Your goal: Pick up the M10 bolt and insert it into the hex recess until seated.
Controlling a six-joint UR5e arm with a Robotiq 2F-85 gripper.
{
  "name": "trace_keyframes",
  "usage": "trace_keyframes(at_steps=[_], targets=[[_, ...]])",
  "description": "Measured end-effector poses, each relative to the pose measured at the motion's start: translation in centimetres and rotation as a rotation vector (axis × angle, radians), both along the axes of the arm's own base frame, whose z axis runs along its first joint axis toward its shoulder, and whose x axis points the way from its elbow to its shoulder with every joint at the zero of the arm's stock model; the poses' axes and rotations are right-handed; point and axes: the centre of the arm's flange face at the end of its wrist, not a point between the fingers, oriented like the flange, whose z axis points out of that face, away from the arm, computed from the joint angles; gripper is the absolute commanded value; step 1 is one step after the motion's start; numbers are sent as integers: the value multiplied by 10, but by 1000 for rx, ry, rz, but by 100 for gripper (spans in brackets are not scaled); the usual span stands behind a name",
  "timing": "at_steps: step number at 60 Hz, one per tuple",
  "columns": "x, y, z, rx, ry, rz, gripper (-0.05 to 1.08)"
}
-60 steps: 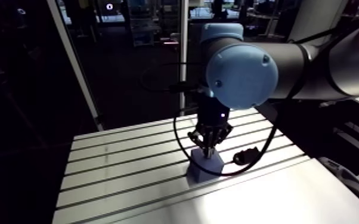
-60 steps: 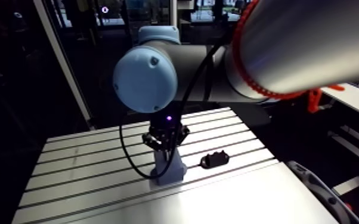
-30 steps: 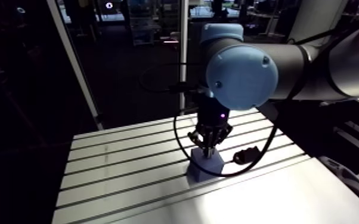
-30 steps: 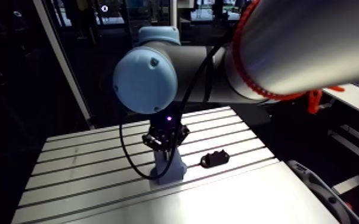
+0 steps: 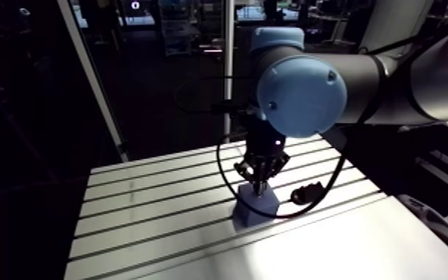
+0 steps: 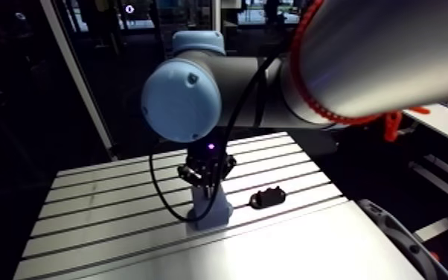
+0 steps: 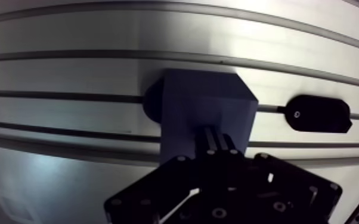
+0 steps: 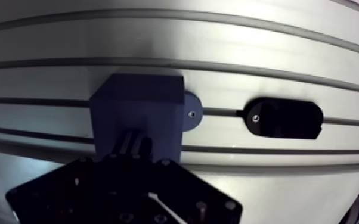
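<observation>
Hovering right over the blue block [image 7: 206,104], the gripper [image 5: 258,185] points straight down at its top face, and the wrist view shows the fingers [image 7: 213,142] drawn close together above that face. Whether they pinch the M10 bolt I cannot tell, since the bolt is hidden behind them. That block sits on the slotted bench [image 7: 68,36] across one groove, a round dark foot [image 8: 191,111] poking from its side, with a black oval piece [image 7: 317,114] nearby along the same groove.
</observation>
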Motion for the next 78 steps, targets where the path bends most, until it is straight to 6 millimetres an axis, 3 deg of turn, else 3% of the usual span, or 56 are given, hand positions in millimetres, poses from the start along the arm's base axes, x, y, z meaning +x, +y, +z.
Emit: trace_keyframes(at_steps=[11, 17, 18, 19, 20, 21, 22, 23, 24, 50, 78], targets=[[-2, 0, 8, 1, 14, 1, 107], [-2, -1, 16, 2, 22, 2, 97], [-2, -1, 17, 2, 23, 3, 88], [-3, -2, 18, 2, 24, 3, 88], [-3, -2, 20, 3, 25, 3, 65], [-3, -2, 21, 3, 26, 3, 65], [-3, -2, 23, 3, 27, 3, 30], [-3, -2, 25, 3, 28, 4, 30], [-3, -2, 26, 3, 29, 4, 2], [1, -8, 88, 5, 32, 2, 0], [15, -14, 181, 15, 28, -61, 0]])
